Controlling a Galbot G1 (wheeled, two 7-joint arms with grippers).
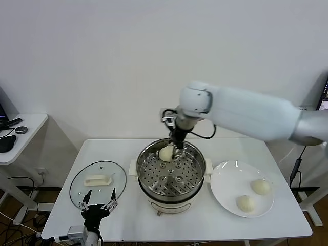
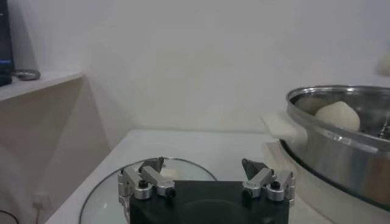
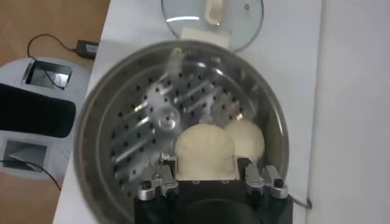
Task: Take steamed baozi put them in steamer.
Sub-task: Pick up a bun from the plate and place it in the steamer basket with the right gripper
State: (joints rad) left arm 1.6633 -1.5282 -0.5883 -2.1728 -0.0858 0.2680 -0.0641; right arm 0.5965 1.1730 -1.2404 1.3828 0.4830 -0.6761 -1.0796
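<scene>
Table (image 1: 66, 215) carries, left to right, the glass lid (image 1: 97, 179), the steamer (image 1: 171, 177) and the white plate (image 1: 225, 197). Steamer sits centre, perforated tray bare apart from its far edge. Right gripper (image 1: 173, 151) is reached over that far rim, clenched on one baozi (image 3: 204, 152), which hangs well above the tray. A second baozi (image 3: 247, 139) already lies on the tray, well below the held one. Two more baozi (image 1: 260, 187) wait on the plate. Left gripper (image 1: 97, 201) parked over the lid's near edge, jaws spread, holding nothing.

Risks: releasing from height could let the bun roll across the tray; lowering straight down could press it into its neighbour and dent both; fingers opening may drag the soft dough.
</scene>
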